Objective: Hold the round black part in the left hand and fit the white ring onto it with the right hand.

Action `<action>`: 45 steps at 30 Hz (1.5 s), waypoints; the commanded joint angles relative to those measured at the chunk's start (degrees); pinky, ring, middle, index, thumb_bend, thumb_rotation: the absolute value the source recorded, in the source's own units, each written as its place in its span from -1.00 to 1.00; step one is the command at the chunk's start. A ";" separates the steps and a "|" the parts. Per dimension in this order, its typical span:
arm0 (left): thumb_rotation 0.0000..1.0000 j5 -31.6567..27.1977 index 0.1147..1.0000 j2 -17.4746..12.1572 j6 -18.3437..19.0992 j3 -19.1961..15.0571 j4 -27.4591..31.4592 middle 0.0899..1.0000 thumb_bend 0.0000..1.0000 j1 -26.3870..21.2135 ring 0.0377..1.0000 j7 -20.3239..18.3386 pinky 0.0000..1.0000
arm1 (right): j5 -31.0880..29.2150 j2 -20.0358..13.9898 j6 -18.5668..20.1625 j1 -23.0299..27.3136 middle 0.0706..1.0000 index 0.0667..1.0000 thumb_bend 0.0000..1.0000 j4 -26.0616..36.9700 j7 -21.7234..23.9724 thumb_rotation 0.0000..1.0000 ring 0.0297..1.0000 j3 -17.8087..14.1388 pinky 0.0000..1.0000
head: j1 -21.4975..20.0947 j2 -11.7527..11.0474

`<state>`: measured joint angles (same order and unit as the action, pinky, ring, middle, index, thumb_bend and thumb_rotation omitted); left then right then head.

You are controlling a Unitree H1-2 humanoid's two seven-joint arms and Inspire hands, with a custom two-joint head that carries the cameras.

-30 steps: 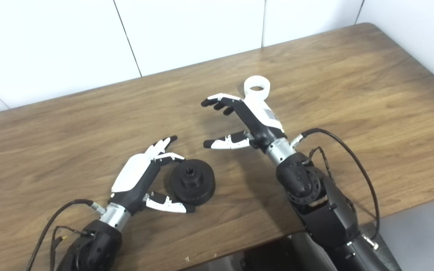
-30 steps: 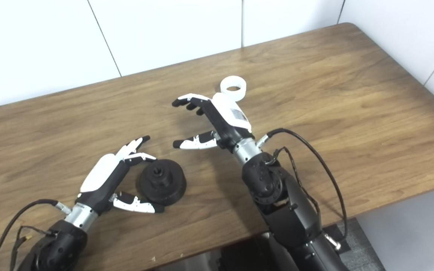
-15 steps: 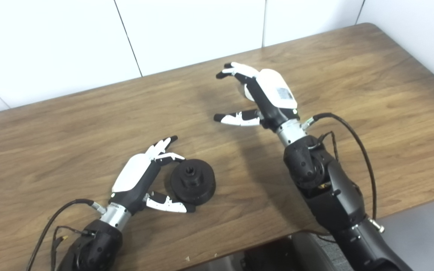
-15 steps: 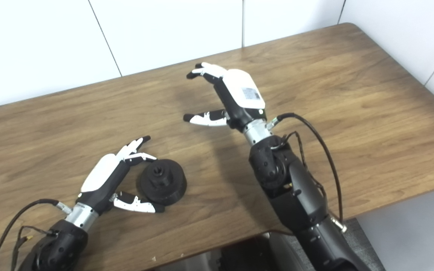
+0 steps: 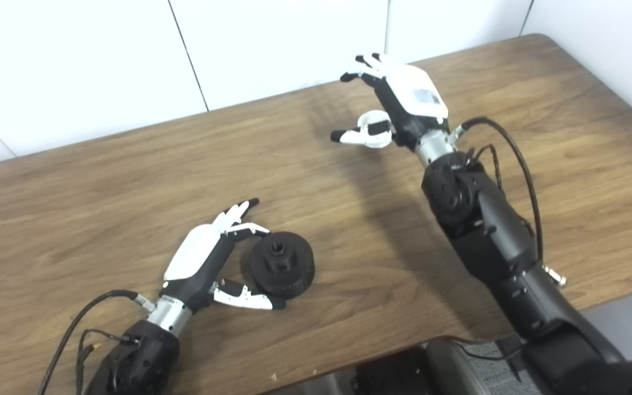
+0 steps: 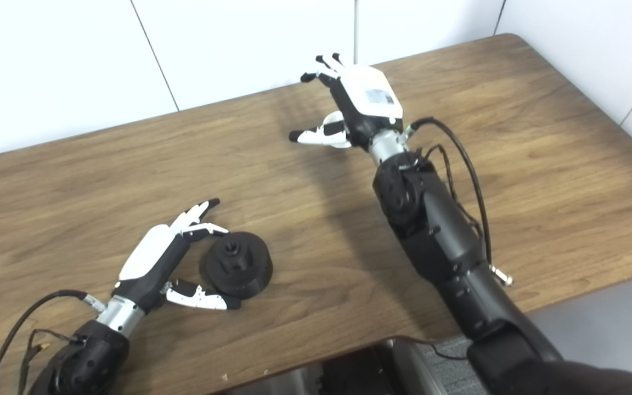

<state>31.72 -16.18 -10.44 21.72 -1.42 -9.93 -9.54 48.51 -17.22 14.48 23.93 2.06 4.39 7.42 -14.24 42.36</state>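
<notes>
Two hands at a wooden table
Left hand lies fingers apart beside the round black part, thumb at its base; right hand hovers spread above the mostly hidden white ring

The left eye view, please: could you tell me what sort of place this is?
Probably a lab test bench: a plain wooden table against a bare white panelled wall, holding only a round black part and a white ring.
</notes>
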 commanded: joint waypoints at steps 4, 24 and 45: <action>-0.35 1.85 0.11 -0.88 -0.02 -0.36 -0.42 1.00 0.91 -0.35 1.00 0.29 1.00 | -0.65 -2.59 1.34 5.81 0.90 0.60 0.63 -3.16 2.04 -0.10 0.94 0.16 0.81 | 0.21 0.01; -0.40 1.48 0.10 -0.86 -0.16 -0.92 0.02 1.00 0.92 0.55 1.00 0.54 1.00 | -3.63 -9.51 8.31 8.92 1.00 0.86 1.00 -8.65 17.40 0.20 1.00 4.53 0.87 | 0.54 0.70; -0.40 1.19 0.11 -1.27 0.26 -1.30 0.95 1.00 0.90 1.32 1.00 -0.24 1.00 | -4.48 -10.41 6.98 7.16 1.00 0.71 0.87 -8.74 13.84 0.05 1.00 5.63 0.88 | 0.98 1.06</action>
<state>31.48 -15.87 -10.42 20.87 -1.11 -8.91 -9.41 43.90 -26.77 23.24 29.22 -7.90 20.68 13.38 -13.27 43.42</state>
